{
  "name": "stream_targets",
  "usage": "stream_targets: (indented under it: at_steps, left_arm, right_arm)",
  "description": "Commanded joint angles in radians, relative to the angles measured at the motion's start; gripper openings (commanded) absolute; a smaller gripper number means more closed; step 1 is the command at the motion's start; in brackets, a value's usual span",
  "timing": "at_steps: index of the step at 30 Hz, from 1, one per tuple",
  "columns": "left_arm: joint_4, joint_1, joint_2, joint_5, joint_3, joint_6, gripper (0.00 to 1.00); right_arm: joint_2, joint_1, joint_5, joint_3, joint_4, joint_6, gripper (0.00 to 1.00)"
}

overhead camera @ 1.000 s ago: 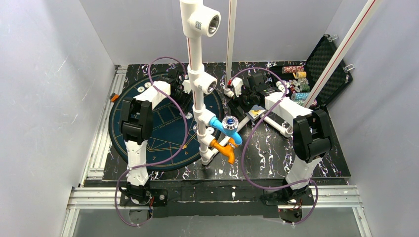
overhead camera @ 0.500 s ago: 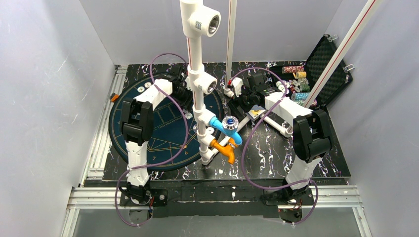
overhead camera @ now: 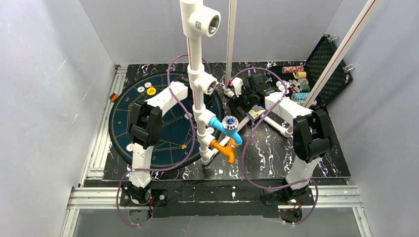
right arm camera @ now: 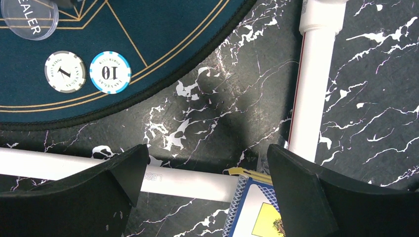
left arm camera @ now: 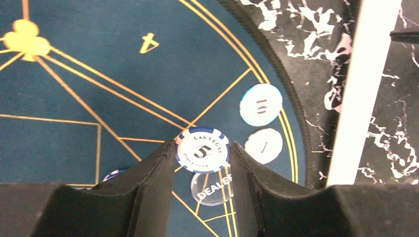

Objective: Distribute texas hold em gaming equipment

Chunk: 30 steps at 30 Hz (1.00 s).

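My left gripper (left arm camera: 200,148) is shut on a white chip with blue edge marks and a "5" (left arm camera: 203,151), held above the round blue poker mat (left arm camera: 74,89). Under it lies a clear DEALER button (left arm camera: 213,190). A light-blue "10" chip (left arm camera: 261,104) and a white "1" chip (left arm camera: 264,145) lie near the mat's edge. A blue chip (left arm camera: 112,174) peeks out beside the left finger. My right gripper (right arm camera: 207,153) is open and empty over the black marbled table, above a blue-backed card box (right arm camera: 257,210).
A white pipe stand (overhead camera: 197,74) with blue and orange fittings rises mid-table and hides my left gripper from above. White pipes (right arm camera: 188,180) lie under my right gripper. An open black case (overhead camera: 316,64) holds chip rolls. Three chips (overhead camera: 147,89) lie at the mat's far left.
My left arm has swung right across the mat toward the pipe stand, uncovering the yellow chip at the mat's far left. The right arm has not moved.
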Motion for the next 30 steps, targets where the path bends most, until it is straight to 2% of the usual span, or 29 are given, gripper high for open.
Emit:
stream_targets:
  at_steps: [1, 6, 12, 20, 30]
  left_arm:
    - [-0.036, -0.028, -0.040, 0.056, 0.001, -0.001, 0.31]
    - [-0.040, -0.044, -0.061, 0.079, -0.041, -0.001, 0.31]
    - [-0.048, -0.051, -0.158, 0.090, -0.168, 0.019, 0.30]
    - [-0.080, -0.080, -0.241, 0.087, -0.258, 0.025, 0.30]
    - [-0.064, -0.126, -0.239, 0.041, -0.309, 0.011, 0.30]
  right_arm:
    - [-0.013, 0.001, 0.006, 0.003, 0.017, -0.017, 1.00]
    - [-0.017, 0.001, 0.011, 0.003, 0.017, -0.017, 1.00]
    - [-0.017, -0.001, 0.012, 0.001, 0.017, -0.019, 1.00]
    - [-0.016, -0.001, 0.009, 0.008, 0.014, -0.017, 1.00]
    - [-0.023, -0.001, 0.012, 0.007, 0.014, -0.014, 1.00]
